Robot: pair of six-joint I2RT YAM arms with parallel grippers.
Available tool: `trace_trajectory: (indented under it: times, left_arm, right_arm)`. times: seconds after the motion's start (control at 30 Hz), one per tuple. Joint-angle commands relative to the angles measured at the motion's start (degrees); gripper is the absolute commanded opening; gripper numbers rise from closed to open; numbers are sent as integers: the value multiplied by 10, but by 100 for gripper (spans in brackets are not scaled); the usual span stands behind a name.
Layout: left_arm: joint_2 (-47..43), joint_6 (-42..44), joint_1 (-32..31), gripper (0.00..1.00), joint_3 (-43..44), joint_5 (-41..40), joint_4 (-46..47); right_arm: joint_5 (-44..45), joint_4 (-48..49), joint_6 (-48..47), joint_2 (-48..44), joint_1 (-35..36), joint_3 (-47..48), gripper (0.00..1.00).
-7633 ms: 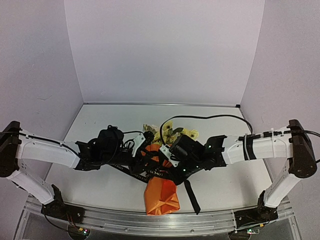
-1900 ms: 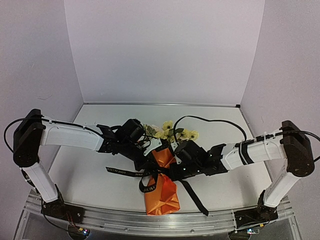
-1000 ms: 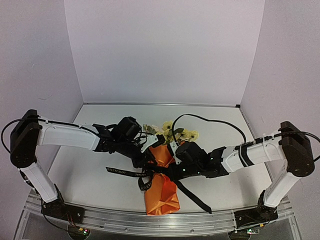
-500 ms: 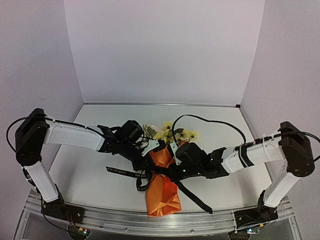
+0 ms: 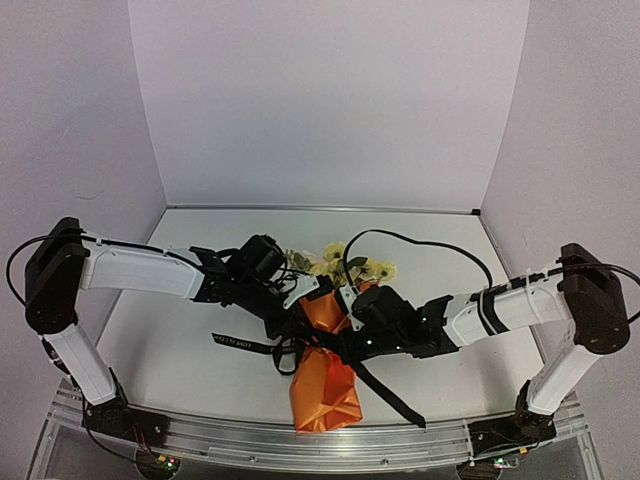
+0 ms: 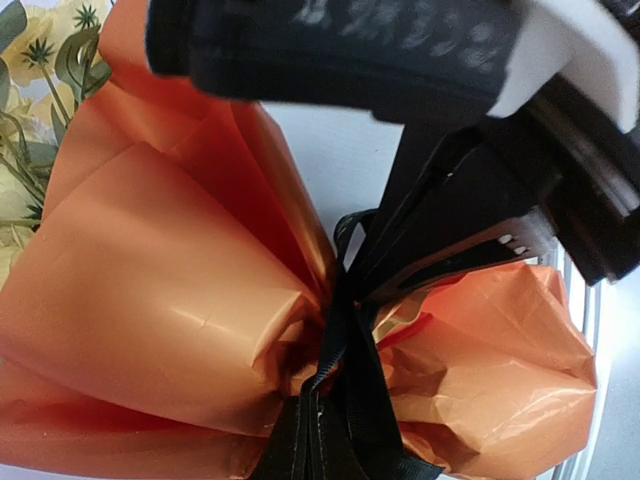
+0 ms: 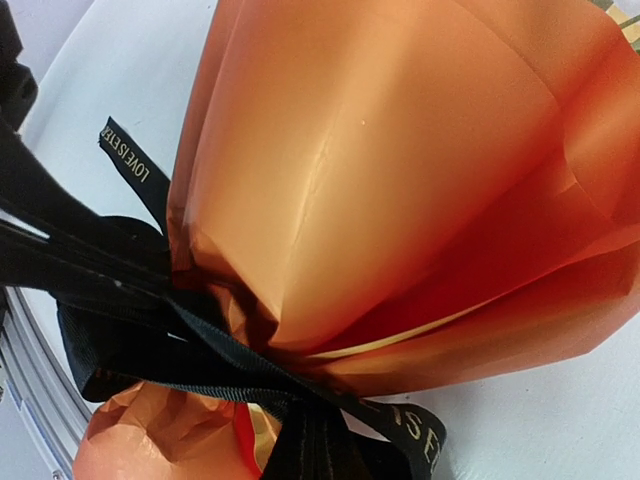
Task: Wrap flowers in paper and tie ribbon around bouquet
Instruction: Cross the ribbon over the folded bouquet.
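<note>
The bouquet [image 5: 325, 385] lies front-to-back, flowers [image 5: 335, 262] toward the far wall. Left gripper [image 5: 299, 324] and right gripper [image 5: 336, 336] both pinch the ribbon [image 5: 390, 393].

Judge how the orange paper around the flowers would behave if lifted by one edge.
The paper probably flops rather than holds shape: it crumples tightly where the ribbon cinches it. Its glossy sheen suggests it could slip in a grip. It looks thin, so likely light.

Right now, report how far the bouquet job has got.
Done: the flowers sit inside the orange paper cone, and the black ribbon is cinched around its waist. In hand: the left gripper and right gripper are shut on ribbon strands at that cinch, apparently tightening a knot. Left: finish the knot; both tails lie loose on the table.
</note>
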Motion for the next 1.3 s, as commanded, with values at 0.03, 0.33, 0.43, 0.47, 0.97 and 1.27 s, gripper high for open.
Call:
trace_trajectory:
  times: [0.03, 0.33, 0.43, 0.47, 0.97, 1.27]
  left_arm:
    - [-31, -9, 2, 2, 16, 16, 4]
    - [-40, -25, 5, 1, 10, 34, 32]
    - [-46, -26, 7, 0, 9, 40, 36]
    - [-48, -27, 8, 0, 9, 43, 37]
    - [-41, -33, 16, 0, 39, 73, 1]
    - [-23, -36, 16, 0, 49, 83, -3]
  right_arm:
    - [10, 25, -9, -17, 2, 2, 0]
    - [7, 41, -21, -17, 2, 7, 0]
    - [12, 61, -39, -11, 3, 5, 0]
    - [13, 73, -45, -8, 3, 2, 0]
    - [101, 241, -152, 46, 3, -16, 0]
    - [123, 356, -210, 98, 3, -21, 0]
